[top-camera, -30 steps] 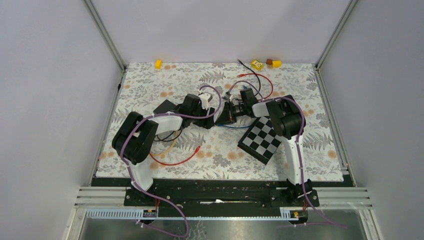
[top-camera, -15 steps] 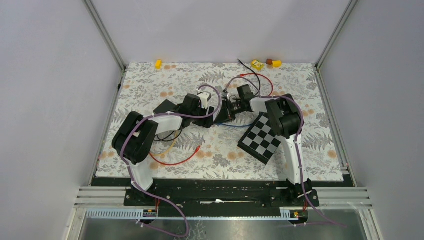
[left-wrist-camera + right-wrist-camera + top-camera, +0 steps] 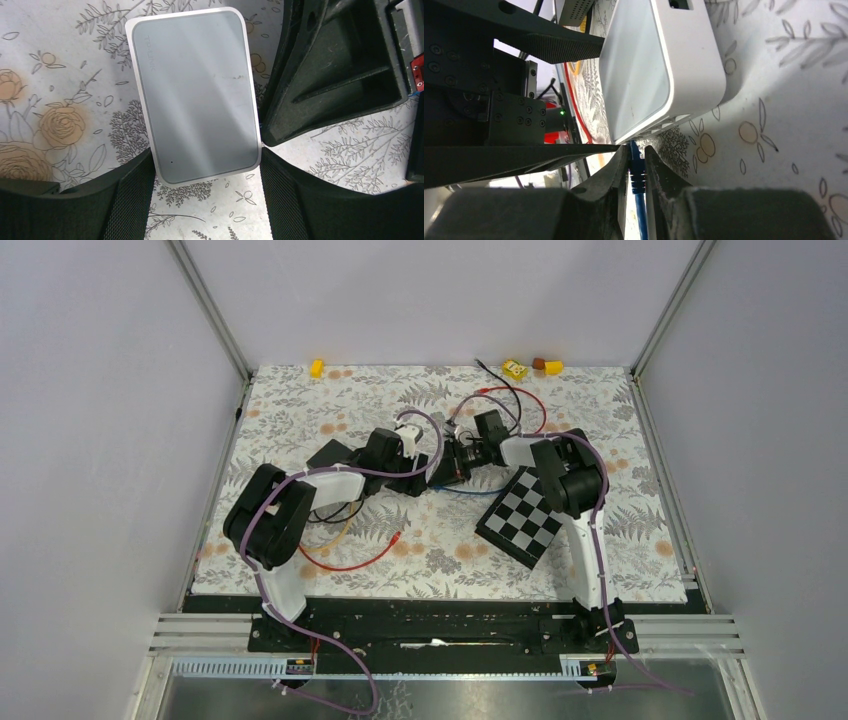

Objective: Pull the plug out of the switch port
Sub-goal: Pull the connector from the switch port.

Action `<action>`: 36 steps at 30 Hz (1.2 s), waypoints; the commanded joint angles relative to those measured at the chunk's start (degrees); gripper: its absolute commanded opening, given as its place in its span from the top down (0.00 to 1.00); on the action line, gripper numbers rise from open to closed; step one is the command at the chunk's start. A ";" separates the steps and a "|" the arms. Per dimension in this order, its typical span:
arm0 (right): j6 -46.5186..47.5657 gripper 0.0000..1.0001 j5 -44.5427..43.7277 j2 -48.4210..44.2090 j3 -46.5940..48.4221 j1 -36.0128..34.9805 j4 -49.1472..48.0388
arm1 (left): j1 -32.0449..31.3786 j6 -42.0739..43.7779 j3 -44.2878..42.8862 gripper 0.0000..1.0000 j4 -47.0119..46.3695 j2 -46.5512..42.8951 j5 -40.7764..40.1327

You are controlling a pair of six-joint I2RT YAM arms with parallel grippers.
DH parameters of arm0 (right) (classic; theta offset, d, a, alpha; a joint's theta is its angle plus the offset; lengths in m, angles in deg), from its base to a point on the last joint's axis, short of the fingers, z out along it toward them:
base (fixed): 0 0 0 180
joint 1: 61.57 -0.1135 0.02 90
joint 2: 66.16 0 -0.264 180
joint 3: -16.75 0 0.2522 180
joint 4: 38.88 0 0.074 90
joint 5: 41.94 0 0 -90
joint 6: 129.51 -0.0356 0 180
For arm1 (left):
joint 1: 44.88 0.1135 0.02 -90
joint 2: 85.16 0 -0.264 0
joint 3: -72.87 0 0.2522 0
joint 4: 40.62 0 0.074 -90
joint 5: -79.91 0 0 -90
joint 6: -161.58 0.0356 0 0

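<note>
Floral mat [image 3: 300, 410] under both arms. L gripper [image 3: 206, 167] fingers clamp white switch [image 3: 195, 90] by its sides. R gripper [image 3: 636, 150] fingers pinch blue plug [image 3: 637, 177] right at switch edge.

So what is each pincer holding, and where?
Right pincer pinches the blue plug by its boot, at the switch. Left pincer grips the switch across its sides.

The floral cloth [image 3: 300, 410] carries a white switch [image 3: 195, 95] at centre and a checkerboard [image 3: 525, 515] lower right. A red cable [image 3: 345, 562] lies lower left. A yellow block [image 3: 317, 367] sits at the top edge, with small yellow bits [image 3: 514, 369] further right.
</note>
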 commanded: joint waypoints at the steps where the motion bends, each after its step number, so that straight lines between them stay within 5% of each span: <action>1: 18.69 1.00 -1.09 1.66 9.35 -1.25 24.86 | 1.09 -0.03 1.45 1.00 2.69 -0.05 -6.39; 6: 17.97 1.00 0.71 2.55 9.49 -1.33 24.39 | 1.25 -1.04 1.73 1.00 2.27 -0.24 -5.98; 12: -1.99 1.00 3.62 -0.88 -2.02 -2.28 -1.76 | 1.40 -1.78 1.65 1.00 2.25 -0.07 -5.52; 15: -4.31 1.00 3.84 -1.84 -3.84 -2.80 -5.84 | 1.59 -1.88 1.59 1.00 2.34 -0.14 -5.53; 20: -0.37 1.00 3.83 -1.44 -2.58 -2.29 -2.60 | 1.92 -1.95 1.65 1.00 2.40 -0.19 -5.41; 25: 16.26 1.00 2.16 0.89 6.50 -0.52 19.83 | 2.31 -1.96 1.82 1.00 2.43 -0.10 -4.99; 28: 18.20 1.00 2.95 1.59 7.98 0.22 22.66 | 2.40 -1.75 1.81 1.00 2.43 0.04 -5.12; 36: -4.10 1.00 5.45 -0.65 -2.93 -1.17 -4.68 | 2.41 -2.47 1.82 1.00 2.17 0.42 -4.95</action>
